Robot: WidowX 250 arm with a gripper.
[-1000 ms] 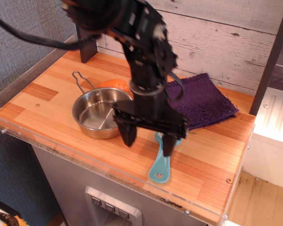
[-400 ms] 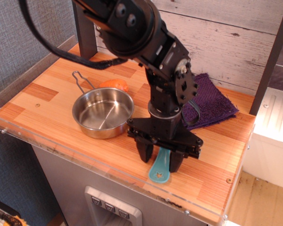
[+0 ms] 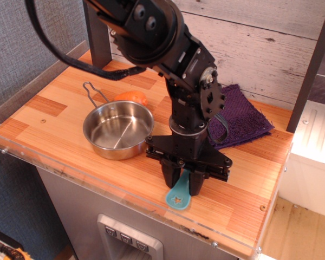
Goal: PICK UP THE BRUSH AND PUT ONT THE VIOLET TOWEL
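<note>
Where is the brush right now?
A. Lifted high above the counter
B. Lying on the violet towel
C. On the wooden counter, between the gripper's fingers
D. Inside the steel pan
C: the brush sits low at the counter's front edge, with the gripper straddling its handle.

Soft, even, mildly blurry daylight

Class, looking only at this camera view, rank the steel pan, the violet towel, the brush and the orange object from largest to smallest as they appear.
1. Steel pan; the violet towel may match it, being partly hidden by the arm.
2. Brush and orange object: both partly hidden, too close to rank.
</note>
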